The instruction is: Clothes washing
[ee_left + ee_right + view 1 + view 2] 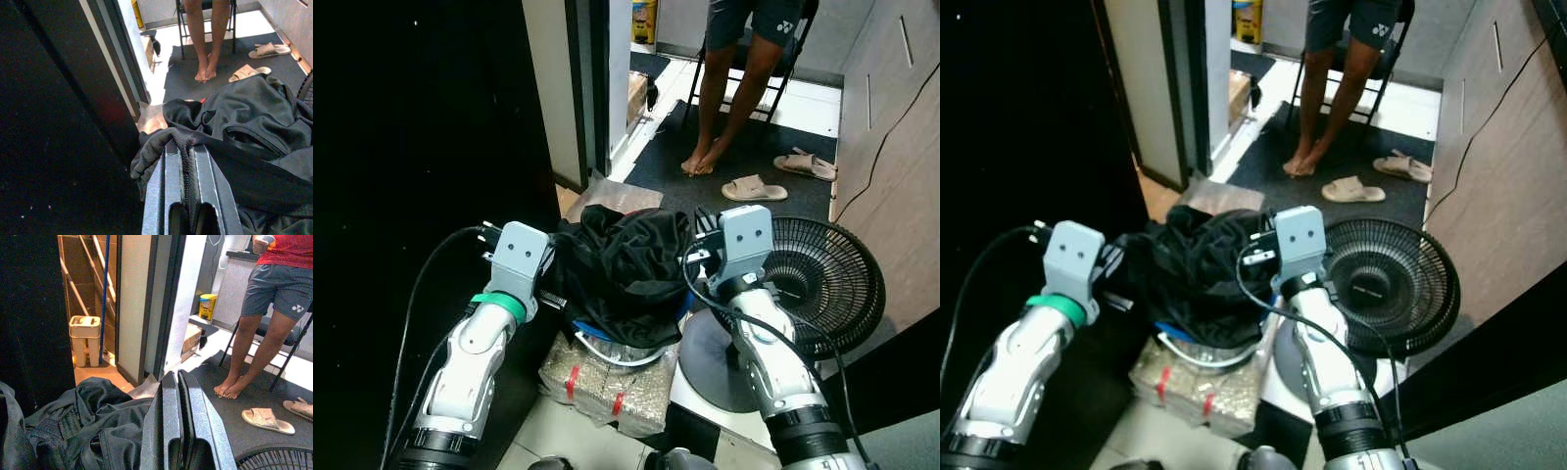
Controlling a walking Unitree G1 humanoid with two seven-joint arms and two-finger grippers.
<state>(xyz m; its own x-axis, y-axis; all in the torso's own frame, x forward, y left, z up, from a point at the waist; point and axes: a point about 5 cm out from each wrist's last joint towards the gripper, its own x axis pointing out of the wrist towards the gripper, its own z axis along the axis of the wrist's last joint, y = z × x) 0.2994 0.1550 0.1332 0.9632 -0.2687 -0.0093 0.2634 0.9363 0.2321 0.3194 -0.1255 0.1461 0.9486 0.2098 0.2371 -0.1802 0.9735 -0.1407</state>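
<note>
Clothes (626, 269): black heap in a basket (607, 350) on a wrapped package.
Left end effector (185, 152): clamped on cloth.
Right end effector (178, 382): fingers together, holding nothing.
Room: fan (827, 279) beside; a person's legs (729, 88) beyond.

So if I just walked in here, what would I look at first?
Probably the big heap of black clothes piled in a basket right between the robot's two silver arms, with the left gripper pinching a fold of the cloth in its fingers. Next to it, on the robot's right, a black fan stands on the floor, and farther back a person's bare legs are standing by two sandals.
</note>
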